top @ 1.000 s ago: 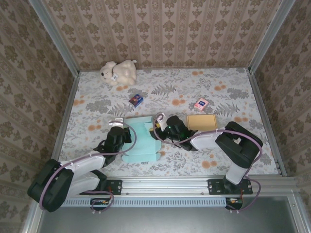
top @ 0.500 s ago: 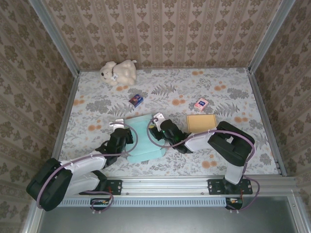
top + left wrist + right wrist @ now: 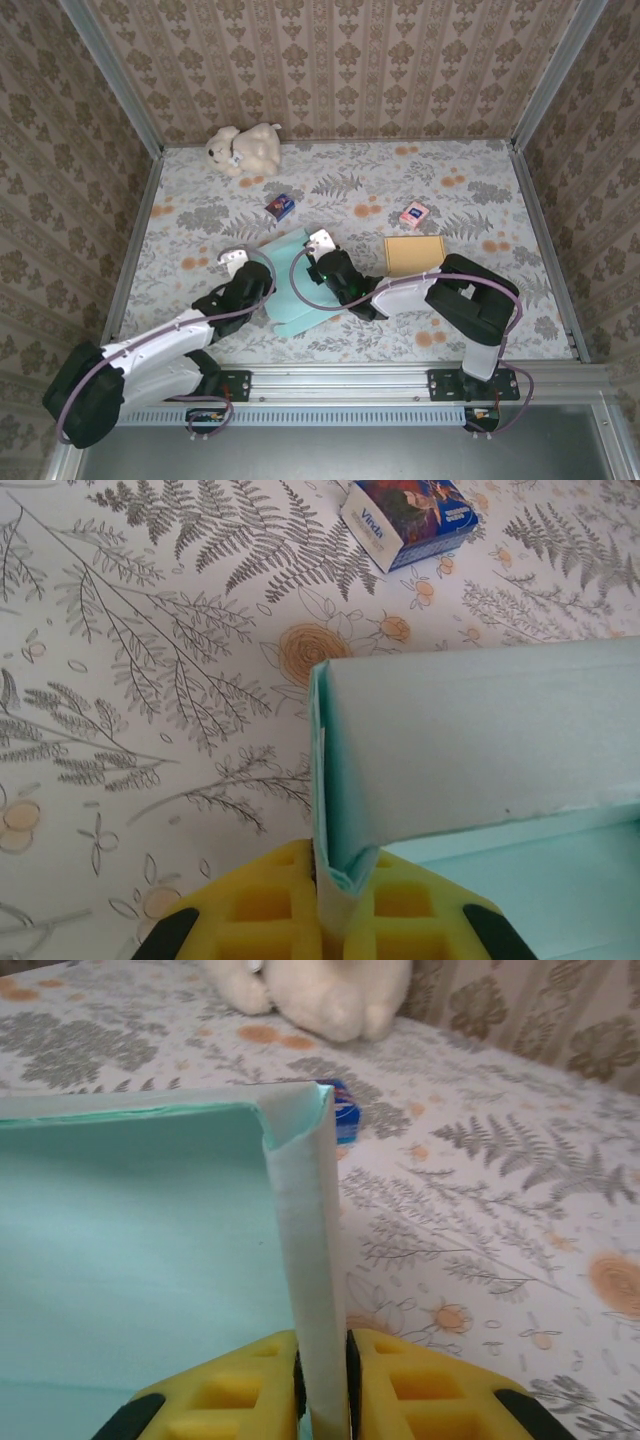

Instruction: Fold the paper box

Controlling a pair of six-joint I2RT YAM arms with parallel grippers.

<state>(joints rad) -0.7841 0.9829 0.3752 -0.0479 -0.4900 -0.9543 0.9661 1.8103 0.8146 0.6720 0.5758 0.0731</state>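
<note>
From above, you are working the paper box (image 3: 292,300), a pale teal sheet, in the near half of the table (image 3: 480,190), just left of centre. It is lying tilted between both arms, the left gripper (image 3: 262,296) meeting its left edge and the right gripper (image 3: 320,278) reaching in at its right side. A plush toy (image 3: 243,148) is sitting at the far left, a small blue box (image 3: 281,206) just beyond the sheet, and a pink packet (image 3: 414,213) and a flat brown card (image 3: 415,252) well off to the right.

At the left wrist, the left gripper (image 3: 325,880) is pinching a raised corner of the paper box (image 3: 470,750), its yellow pads closed tight on the thin wall, which is standing upright along a creased edge. The small blue box (image 3: 410,515) is lying farther off.

At the right wrist, the right gripper (image 3: 322,1360) is clamping another upright wall of the paper box (image 3: 130,1250), the pads squeezing the folded strip, with the plush toy (image 3: 330,990) beyond.

By these pictures you are partway through: two walls are standing at their creases, but the rest of the sheet is looking flat and open, so the remaining sides and any closing flaps are waiting to be folded
</note>
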